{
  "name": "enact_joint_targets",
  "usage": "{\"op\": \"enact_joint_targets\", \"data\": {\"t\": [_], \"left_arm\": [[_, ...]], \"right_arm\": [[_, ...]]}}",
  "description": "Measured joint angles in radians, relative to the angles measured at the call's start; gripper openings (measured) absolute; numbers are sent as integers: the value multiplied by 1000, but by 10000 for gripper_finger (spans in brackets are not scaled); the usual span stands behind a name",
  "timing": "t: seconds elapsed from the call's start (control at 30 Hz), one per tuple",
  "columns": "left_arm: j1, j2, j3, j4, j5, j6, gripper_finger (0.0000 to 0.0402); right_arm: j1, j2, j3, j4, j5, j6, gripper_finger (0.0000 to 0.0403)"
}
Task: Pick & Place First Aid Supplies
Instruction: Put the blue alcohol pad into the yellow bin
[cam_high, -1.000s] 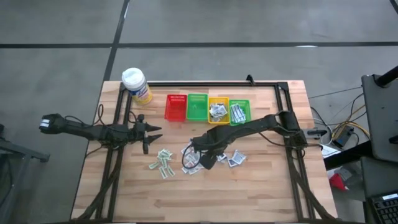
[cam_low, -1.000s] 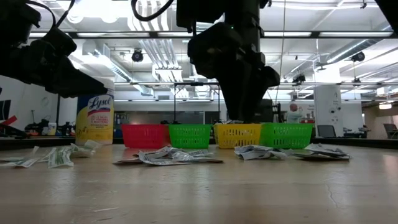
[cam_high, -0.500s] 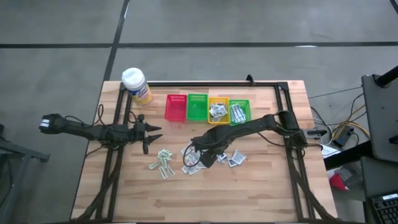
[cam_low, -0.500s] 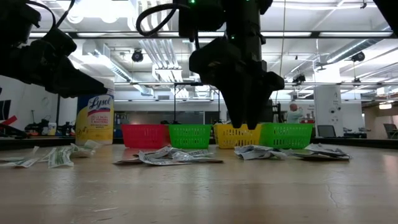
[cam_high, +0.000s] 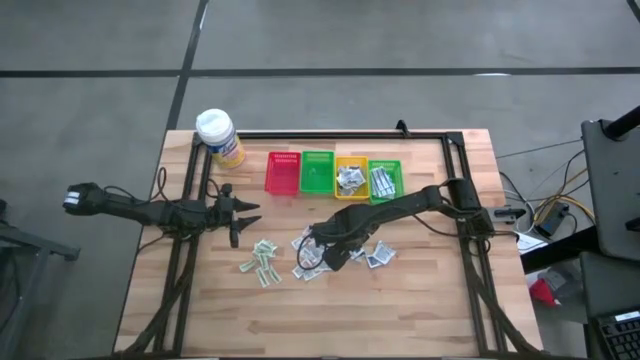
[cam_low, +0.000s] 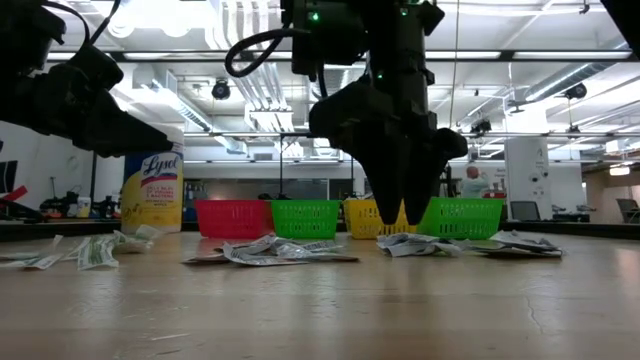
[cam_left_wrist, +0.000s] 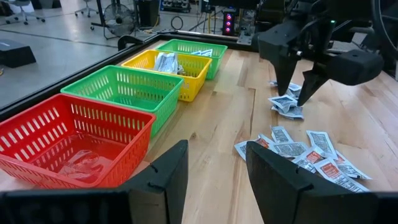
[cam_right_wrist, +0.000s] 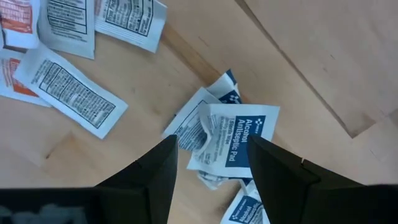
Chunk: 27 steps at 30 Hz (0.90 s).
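First aid packets (cam_high: 300, 258) lie scattered mid-worktop (cam_high: 420, 310) in the high view; more sit in the yellow basket (cam_high: 350, 178) and a green basket (cam_high: 385, 179). The right end effector (cam_high: 333, 253) hangs over them, the left end effector (cam_high: 243, 216) waits apart. Low view: the right fingers point down, spread, empty. Left wrist view: the left fingers stand spread, holding nothing. Right wrist view: an alcohol pad packet (cam_right_wrist: 233, 140) lies between the parted fingers.
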Motion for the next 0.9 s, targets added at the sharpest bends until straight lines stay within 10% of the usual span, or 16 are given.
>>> {"op": "enact_joint_targets", "data": {"t": [0.9], "left_arm": [[0, 0, 0, 0, 0, 5, 158]], "right_arm": [[0, 0, -78, 47, 3, 61, 177]]}}
